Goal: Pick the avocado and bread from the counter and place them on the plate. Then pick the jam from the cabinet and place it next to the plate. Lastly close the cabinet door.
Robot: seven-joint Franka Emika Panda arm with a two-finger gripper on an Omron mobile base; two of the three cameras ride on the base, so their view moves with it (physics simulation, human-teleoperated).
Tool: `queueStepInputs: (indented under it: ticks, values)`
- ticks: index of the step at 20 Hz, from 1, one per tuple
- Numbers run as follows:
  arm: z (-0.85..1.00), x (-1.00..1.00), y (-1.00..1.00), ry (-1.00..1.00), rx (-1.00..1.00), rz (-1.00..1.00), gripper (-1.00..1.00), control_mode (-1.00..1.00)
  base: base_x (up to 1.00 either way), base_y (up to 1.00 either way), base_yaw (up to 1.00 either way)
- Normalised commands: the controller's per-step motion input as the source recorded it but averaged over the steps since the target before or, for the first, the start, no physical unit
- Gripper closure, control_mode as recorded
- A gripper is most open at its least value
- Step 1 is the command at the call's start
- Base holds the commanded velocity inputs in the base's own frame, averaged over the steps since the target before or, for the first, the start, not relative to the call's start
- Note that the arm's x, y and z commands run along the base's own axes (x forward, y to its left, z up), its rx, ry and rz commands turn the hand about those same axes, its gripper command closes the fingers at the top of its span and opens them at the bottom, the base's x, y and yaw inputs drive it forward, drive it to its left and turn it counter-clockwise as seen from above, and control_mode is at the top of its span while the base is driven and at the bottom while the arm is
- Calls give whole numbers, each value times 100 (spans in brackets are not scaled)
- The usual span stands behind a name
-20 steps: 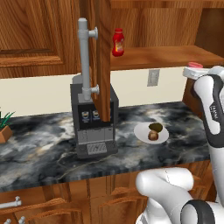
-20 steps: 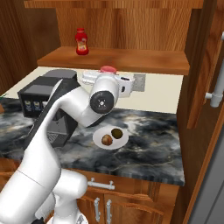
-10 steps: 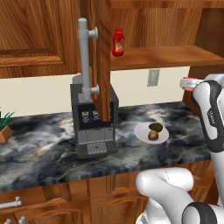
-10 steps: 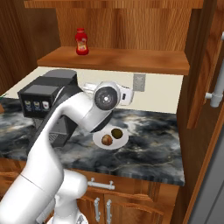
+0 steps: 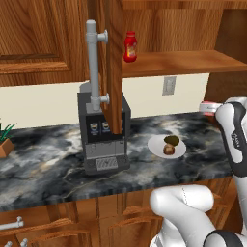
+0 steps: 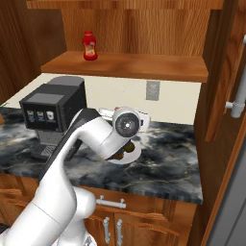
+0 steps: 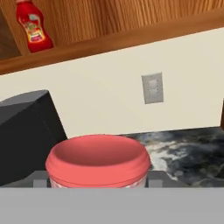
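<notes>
My gripper (image 7: 99,178) is shut on the jam (image 7: 98,160), a squat jar with a pink-red lid that sits between the two fingertips. In the left base view the jam (image 5: 208,106) hangs above the counter (image 5: 48,164), to the right of the white plate (image 5: 155,147) and a little higher. On the plate lie the dark green avocado (image 5: 171,140) and the brown bread (image 5: 168,150). The cabinet door (image 5: 114,58) stands open, its grey bar handle (image 5: 92,67) facing me. In the right base view my arm covers part of the plate (image 6: 136,154).
A black coffee machine (image 5: 103,137) stands left of the plate, under the open door. A red labelled bottle (image 5: 130,47) is on the cabinet shelf (image 5: 183,61). A wall socket (image 5: 169,85) is behind the plate. A potted plant (image 5: 4,140) sits at far left.
The gripper has come down with the jam from shelf height to just above the counter, right of the plate. The plate, avocado, bread and door have not moved.
</notes>
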Motion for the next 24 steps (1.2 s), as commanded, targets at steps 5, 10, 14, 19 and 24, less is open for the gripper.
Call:
queueStepInputs:
  ticks: [5, 10, 14, 19, 24]
  values:
    - [-51, 0, 0, 0, -4, 7, 100, -100, 0, 0, 0]
    - [-41, 5, 0, 0, -7, 15, 100, -100, 0, 0, 0]
    - [-40, 5, -4, 0, -9, 18, 100, -100, 0, 0, 0]
    - [-46, 3, -16, 0, -5, 19, 100, -100, 0, 0, 0]
    - [-46, 6, -13, 0, -2, 18, 100, -100, 0, 0, 0]
